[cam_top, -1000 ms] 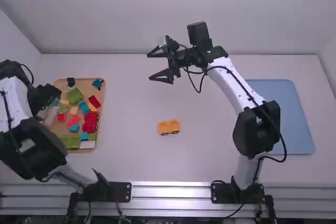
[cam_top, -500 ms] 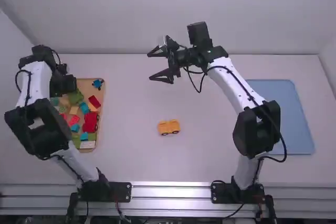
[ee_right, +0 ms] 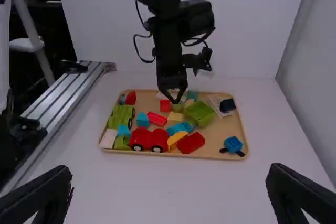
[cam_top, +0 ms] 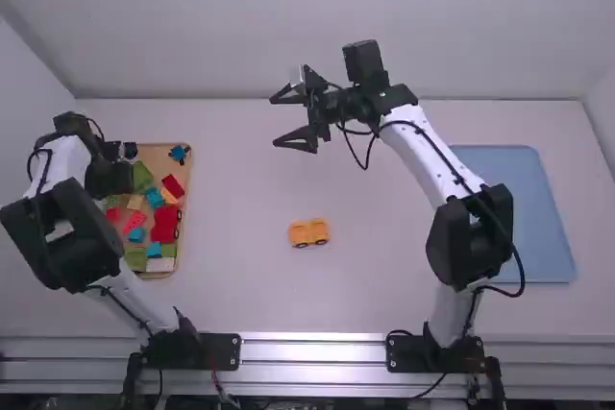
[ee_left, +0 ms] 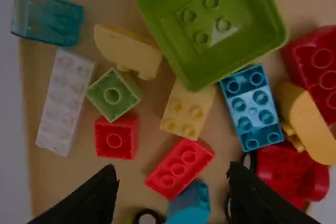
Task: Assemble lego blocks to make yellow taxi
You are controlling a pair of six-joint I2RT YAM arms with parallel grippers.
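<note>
Hanging my left gripper over the crowded tan tray, while the wheeled yellow-orange piece sits out on the white table
I have the left fingers well apart with nothing between them; below, the tray holds a green dish with studs on its floor, a yellow block just beside it, a teal block, a white long block, a small red block, a longer red block and a red car; my right gripper is spread wide and empty above the table, farther from the arm bases than the wheeled piece, which lies between the tan tray and a flat light blue tray over on the right
</note>
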